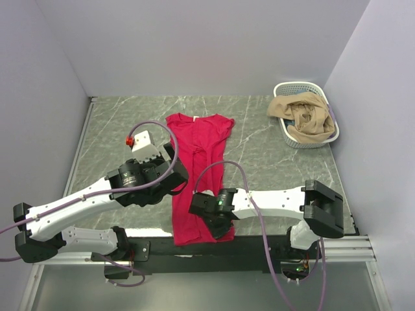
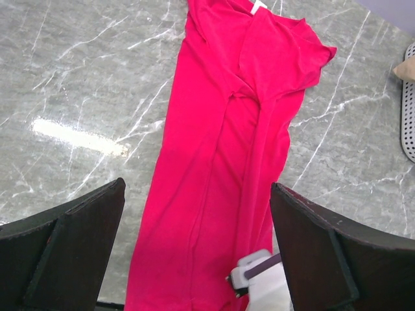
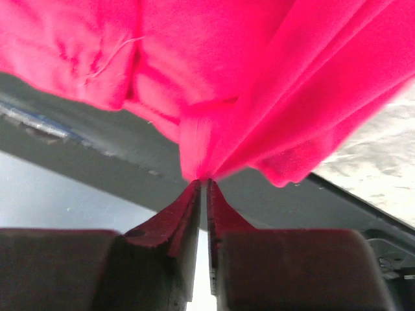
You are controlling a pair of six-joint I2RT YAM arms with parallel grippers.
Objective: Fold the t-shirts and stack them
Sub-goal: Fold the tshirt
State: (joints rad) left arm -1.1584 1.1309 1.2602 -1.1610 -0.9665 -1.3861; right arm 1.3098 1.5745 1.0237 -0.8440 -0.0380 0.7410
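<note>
A crimson-red t-shirt (image 1: 198,162) lies on the table folded lengthwise into a long strip, with its neck and small white label (image 2: 258,6) at the far end. Its near hem hangs over the table's front edge. My left gripper (image 1: 179,173) is open and empty above the strip's left side. In the left wrist view (image 2: 198,186) the shirt (image 2: 214,168) fills the space between the fingers (image 2: 71,246). My right gripper (image 1: 218,225) is shut on the shirt's near hem. In the right wrist view (image 3: 202,183) a bunch of red cloth (image 3: 214,78) is pinched at the tips.
A white lattice basket (image 1: 322,139) stands at the back right with crumpled tan cloth (image 1: 301,116) in it. Grey walls close in the marbled table (image 1: 110,129) on three sides. The black front rail (image 1: 168,249) runs under the hem.
</note>
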